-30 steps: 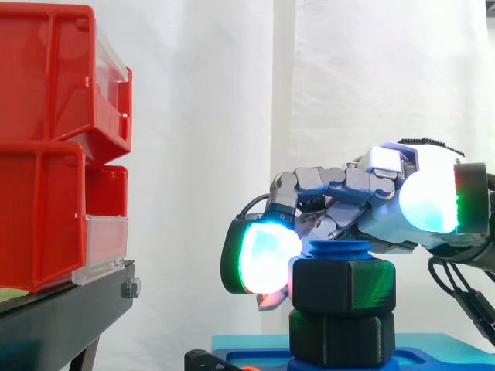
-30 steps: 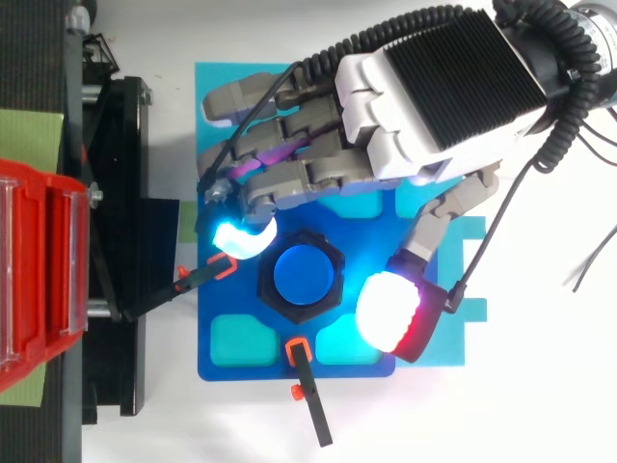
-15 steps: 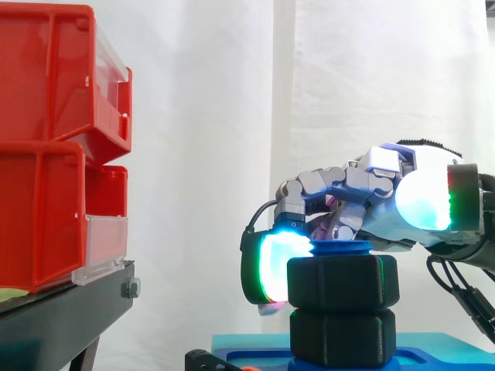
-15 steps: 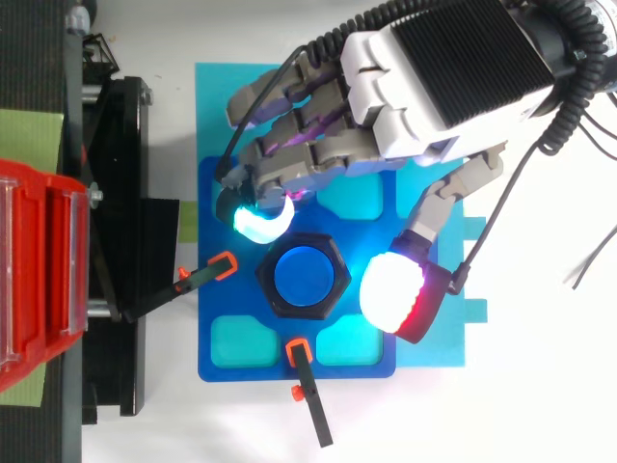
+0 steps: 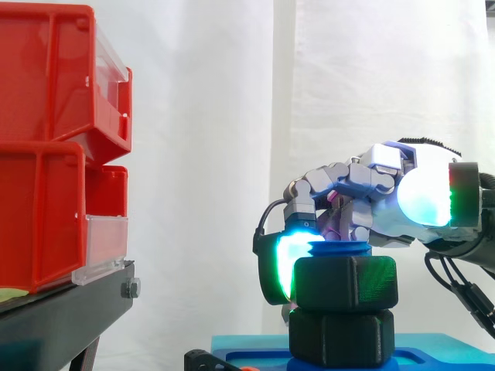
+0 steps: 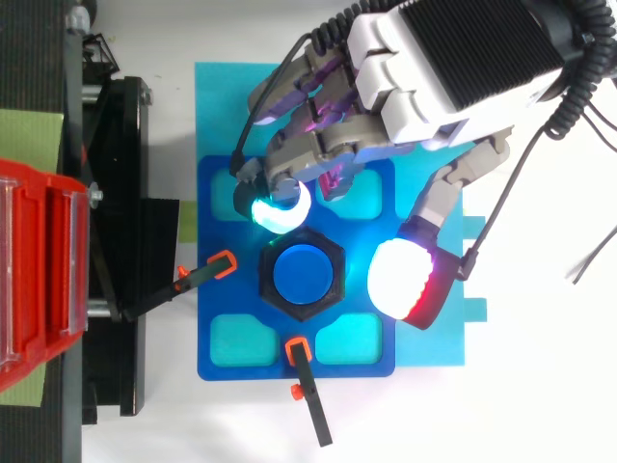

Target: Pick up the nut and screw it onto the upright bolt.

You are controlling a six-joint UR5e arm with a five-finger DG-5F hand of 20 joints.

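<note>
A black hex nut (image 6: 304,313) (image 5: 344,282) sits on the upright blue bolt (image 6: 304,275) (image 5: 340,249), in the middle of the blue base plate (image 6: 207,289). My hand (image 6: 463,58) (image 5: 387,209) reaches in from the right and arches behind the nut. Its fingers curl down round the nut's far-left side, and one cyan-green fingertip pad (image 6: 280,210) (image 5: 282,267) lies against the nut. The white and red thumb pad (image 6: 410,282) (image 5: 425,197) stands off the nut's right side, a little higher than the nut.
A second black nut (image 5: 340,336) sits below the first on the bolt. Red bins (image 5: 46,139) (image 6: 39,280) on a black stand (image 5: 62,309) fill the left. Two black clamps with orange tips (image 6: 207,273) (image 6: 308,395) hold the plate's left and front edges.
The glowing fingertip has swung from the nut's left side round to its far-left corner. The hand has drawn back toward the right, with the thumb pad moving slightly right.
</note>
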